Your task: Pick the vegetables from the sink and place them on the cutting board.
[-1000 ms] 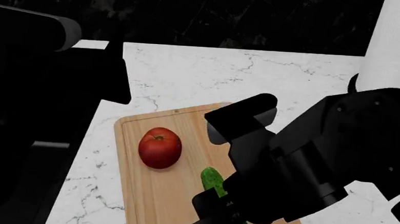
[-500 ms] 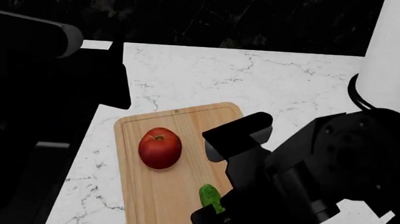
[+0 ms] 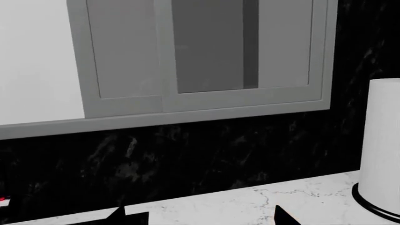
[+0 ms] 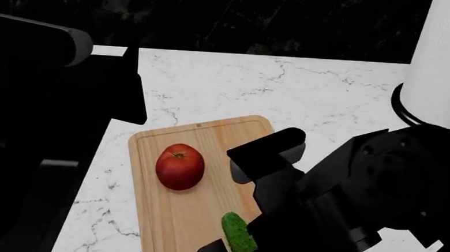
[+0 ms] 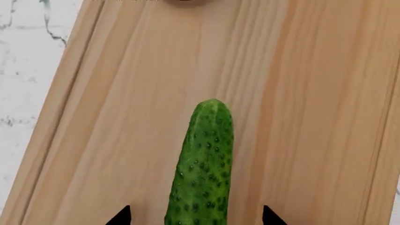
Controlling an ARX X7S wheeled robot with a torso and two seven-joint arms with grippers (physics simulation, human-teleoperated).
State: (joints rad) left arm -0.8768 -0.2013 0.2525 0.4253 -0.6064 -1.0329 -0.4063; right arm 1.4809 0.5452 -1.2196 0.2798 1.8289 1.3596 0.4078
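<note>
Over cutting board (image 4: 176, 216), right end effector (image 5: 196, 218) reaches low, fingertips straddling cucumber (image 5: 203, 164), grip unclear

No readable text, labels, brands or numbers on any surface; dark areas possibly hide some.

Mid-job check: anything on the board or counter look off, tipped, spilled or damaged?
Nothing stands out. The tomato sits whole on the cutting board, and the cucumber lies over the board between the right gripper fingertips, intact. The marble countertop shows no spill. I cannot tell whether the cucumber is released yet.
</note>
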